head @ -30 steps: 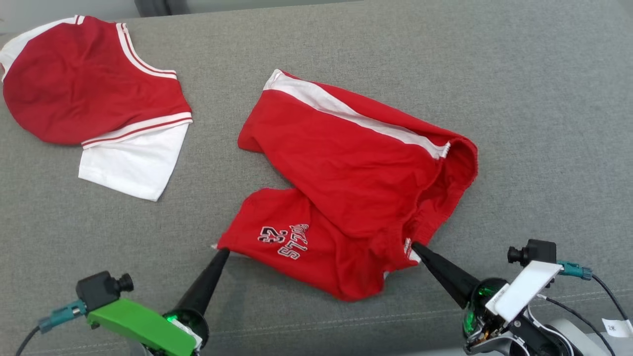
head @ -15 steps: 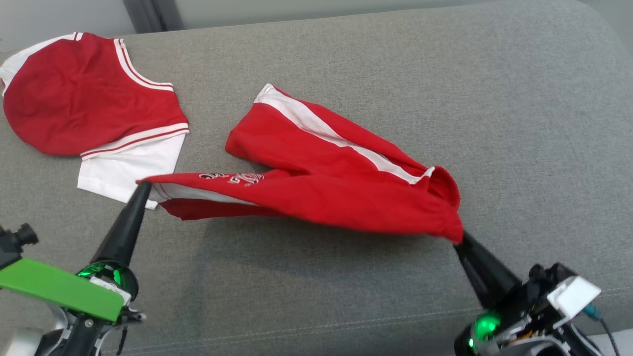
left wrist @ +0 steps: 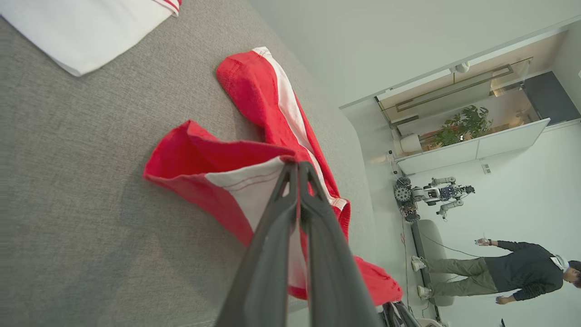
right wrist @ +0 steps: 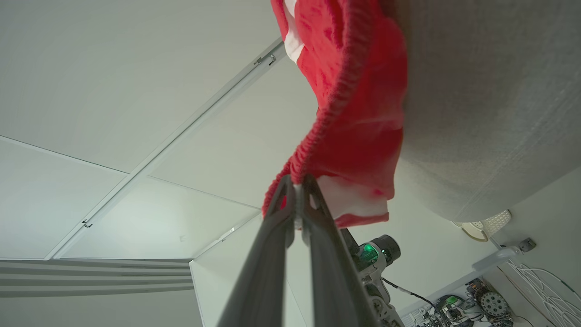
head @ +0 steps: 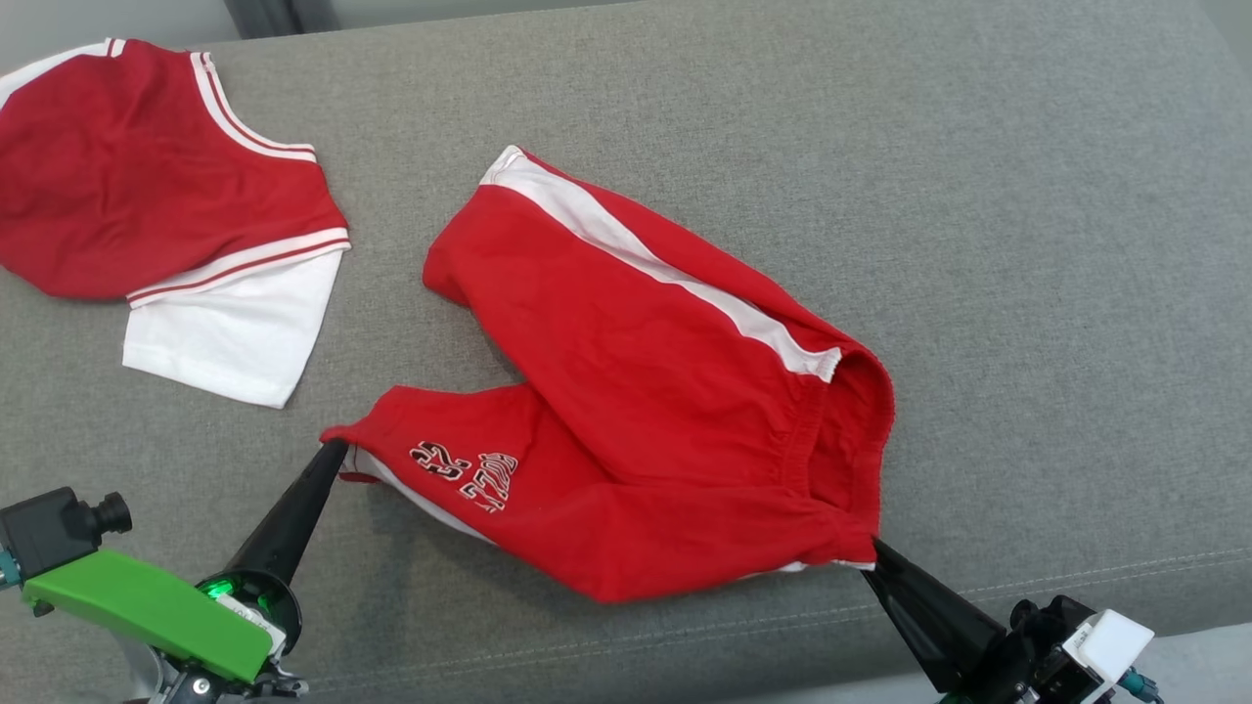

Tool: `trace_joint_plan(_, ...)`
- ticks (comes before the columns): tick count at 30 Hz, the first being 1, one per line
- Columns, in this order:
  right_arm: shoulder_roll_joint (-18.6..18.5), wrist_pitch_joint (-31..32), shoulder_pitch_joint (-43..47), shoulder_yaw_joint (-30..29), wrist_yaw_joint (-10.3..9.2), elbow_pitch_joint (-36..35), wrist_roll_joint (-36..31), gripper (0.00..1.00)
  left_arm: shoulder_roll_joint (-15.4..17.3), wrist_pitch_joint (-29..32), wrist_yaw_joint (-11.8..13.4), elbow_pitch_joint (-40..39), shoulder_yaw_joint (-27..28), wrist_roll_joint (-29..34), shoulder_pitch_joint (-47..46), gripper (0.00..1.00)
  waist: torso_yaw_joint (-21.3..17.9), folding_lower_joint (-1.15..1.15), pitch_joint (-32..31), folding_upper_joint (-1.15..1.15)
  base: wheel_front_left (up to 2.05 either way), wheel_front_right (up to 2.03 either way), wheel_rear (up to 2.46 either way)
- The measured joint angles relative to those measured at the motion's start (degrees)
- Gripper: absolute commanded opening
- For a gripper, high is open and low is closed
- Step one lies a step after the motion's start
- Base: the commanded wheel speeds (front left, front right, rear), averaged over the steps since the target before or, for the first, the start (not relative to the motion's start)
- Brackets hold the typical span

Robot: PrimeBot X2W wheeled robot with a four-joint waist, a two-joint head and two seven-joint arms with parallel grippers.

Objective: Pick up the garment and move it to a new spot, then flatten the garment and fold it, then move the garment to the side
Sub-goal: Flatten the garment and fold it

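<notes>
I record the red shorts (head: 646, 391) spread across the middle of the grey upholstered surface (head: 1027, 244). My left end effector (head: 333, 452) is clenched on the hem of the printed leg. My right end effector (head: 873, 550) is clenched on the elastic waistband corner. A red-and-white garment (head: 166, 196) lies apart at far left.

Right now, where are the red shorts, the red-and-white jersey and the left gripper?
red shorts (head: 636, 362): head view, red cloth of far leg.
red-and-white jersey (head: 147, 196): head view, red body.
left gripper (head: 335, 451): head view, fingertips at hem.
</notes>
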Motion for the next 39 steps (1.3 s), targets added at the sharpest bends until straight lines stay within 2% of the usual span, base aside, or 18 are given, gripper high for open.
trace_joint_plan(4, -0.7, -0.1, 0.1, 0.0, -1.76, 0.3, 0.0, 0.0, 0.5, 0.5, 0.4, 0.2, 0.2, 0.2, -0.3, 0.0, 0.0, 0.0, 0.3, 0.0, 0.0, 0.0, 0.0)
trace_joint_plan(7, -0.9, 0.0, 0.2, 0.0, -1.86, 0.0, 0.1, 0.0, 0.8, 0.5, 0.5, 0.0, 0.9, 0.2, -0.9, 0.0, 0.1, 0.0, 0.3, 0.0, 0.0, 0.0, 0.0)
trace_joint_plan(10, 0.0, 0.6, 0.1, -0.3, -1.56, -1.6, 1.4, 0.0, 1.1, 0.1, 0.6, -0.8, 3.2, 0.2, -1.8, 0.0, -0.2, 0.0, 0.1, 0.0, 0.0, 0.0, 0.0)
trace_joint_plan(15, 1.6, 1.5, -0.9, -1.9, 0.26, -6.2, 3.5, 0.0, 2.3, 0.1, 0.6, -3.2, 5.0, 0.2, -5.7, 0.0, -0.5, 0.0, -1.0, 0.0, 0.0, 0.0, 0.0)
trace_joint_plan(19, 3.1, 2.4, -4.5, -2.4, 1.1, -10.0, 4.2, 0.0, 4.2, 0.5, 0.9, -3.7, 6.7, 0.8, -9.5, 0.0, -0.8, 0.0, -2.0, 0.0, 0.0, 0.0, 0.0)
trace_joint_plan(24, 3.9, 4.3, -9.5, -1.0, 1.27, -14.9, 4.2, 0.0, 5.9, 1.8, 1.1, -5.1, 8.2, 0.9, -14.6, 0.0, -1.1, 0.0, -3.7, 0.0, 0.0, 0.0, 0.0)
trace_joint_plan(29, 7.6, 4.4, -11.1, 1.0, 1.29, -17.8, 6.3, 0.0, 6.1, 1.9, 1.2, -5.8, 11.3, 0.9, -18.9, 0.0, -1.3, 0.0, -5.9, 0.0, 0.0, 0.0, 0.0)
trace_joint_plan(34, 9.5, 2.0, -9.0, 2.4, 0.35, -16.1, 8.1, 0.0, 6.9, 1.0, 1.9, -4.7, 15.4, 0.6, -23.8, 0.0, -0.9, 0.0, -8.0, 0.0, 0.0, 0.0, 0.0)
trace_joint_plan(39, 10.4, -1.5, -2.8, 5.3, -2.46, -12.3, 10.1, 0.0, 9.2, 4.5, 2.2, -2.5, 12.7, 0.2, -23.6, 0.0, 0.3, 0.0, -9.3, 0.0, 0.0, 0.0, 0.0)
